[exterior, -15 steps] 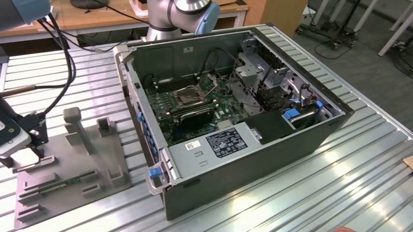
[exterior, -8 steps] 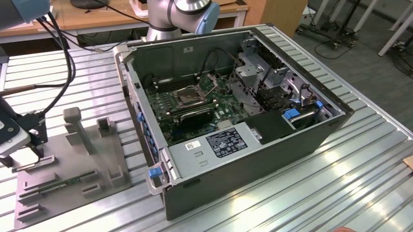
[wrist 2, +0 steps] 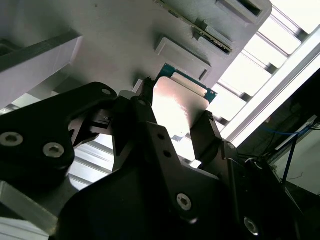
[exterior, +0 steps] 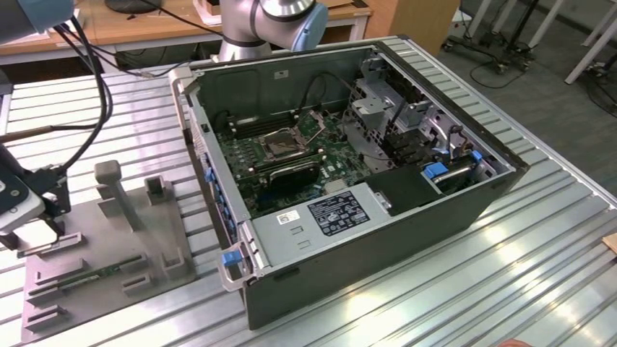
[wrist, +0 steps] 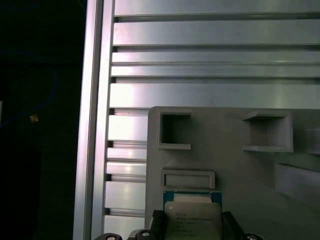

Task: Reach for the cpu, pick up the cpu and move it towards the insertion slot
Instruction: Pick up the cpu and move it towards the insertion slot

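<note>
Slatted aluminium table (exterior: 501,282) ran under everything, with the open computer case (exterior: 415,217) lying on its side at centre. Your gripper (wrist 2: 176,116) hung out at nine o'clock from that case in the exterior view, over the grey fixture plate (exterior: 92,242). And you had it: in both wrist views the jaws were pinching the cpu (wrist 2: 181,97) by two opposite edges, one finger (wrist 2: 144,116) on each side, its pale silver face clear between them. That edge grip made sense, I'd say, since it kept the flat face and the underside untouched. Whether the chip had left the plate, I couldn't tell; it sat just beside a shallow rectangular recess (wrist: 188,179) in the first wrist view. The green memory stick (exterior: 97,275) lay in its own holder on the plate at five o'clock from the gripper, apart from the grip. The insertion slot (exterior: 282,144) waited well apart on the green board, at two o'clock from the gripper, bracket raised.
</note>
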`<state>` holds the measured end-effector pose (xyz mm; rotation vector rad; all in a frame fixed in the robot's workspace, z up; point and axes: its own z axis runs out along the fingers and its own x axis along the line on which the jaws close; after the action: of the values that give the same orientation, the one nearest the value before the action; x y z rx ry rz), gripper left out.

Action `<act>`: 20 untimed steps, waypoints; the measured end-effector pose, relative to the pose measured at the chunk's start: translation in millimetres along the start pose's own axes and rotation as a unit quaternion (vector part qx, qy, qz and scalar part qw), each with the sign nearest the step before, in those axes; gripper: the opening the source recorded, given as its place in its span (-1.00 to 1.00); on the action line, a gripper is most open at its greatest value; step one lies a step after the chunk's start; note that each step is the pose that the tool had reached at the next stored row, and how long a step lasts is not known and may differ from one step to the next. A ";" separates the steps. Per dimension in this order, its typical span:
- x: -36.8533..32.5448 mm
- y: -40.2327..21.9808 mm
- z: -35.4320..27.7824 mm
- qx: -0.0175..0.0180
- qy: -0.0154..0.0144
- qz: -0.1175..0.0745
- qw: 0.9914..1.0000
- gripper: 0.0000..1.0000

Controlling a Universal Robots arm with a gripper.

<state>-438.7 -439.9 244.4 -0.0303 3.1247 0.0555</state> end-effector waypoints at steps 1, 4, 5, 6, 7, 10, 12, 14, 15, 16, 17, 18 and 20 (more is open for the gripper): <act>0.0 0.0 -0.3 0.000 0.000 0.000 1.000 0.08; 0.0 0.0 -1.6 0.000 0.000 0.000 1.000 0.08; 0.0 0.1 -2.1 0.000 0.000 0.000 1.000 0.08; 0.0 0.1 -2.7 0.000 0.000 0.000 1.000 0.08; 0.0 0.1 -3.4 0.000 0.000 0.000 1.000 0.08; -0.1 0.2 -5.1 0.000 0.000 0.000 1.000 0.08; -0.1 0.2 -5.9 0.000 0.000 0.000 1.000 0.08; -0.1 0.2 -6.5 0.000 0.000 0.000 1.000 0.08; -0.1 0.2 -6.8 0.000 0.000 0.000 1.000 0.08; -0.1 0.2 -6.8 0.000 0.000 0.000 1.000 0.08; -0.1 0.3 -6.9 0.000 0.000 0.000 1.000 0.08; -0.1 0.3 -7.3 0.000 0.000 0.000 1.000 0.08; -0.1 0.3 -8.3 0.000 0.000 0.000 1.000 0.08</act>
<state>-438.7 -439.9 252.7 -0.0302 3.1251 0.0549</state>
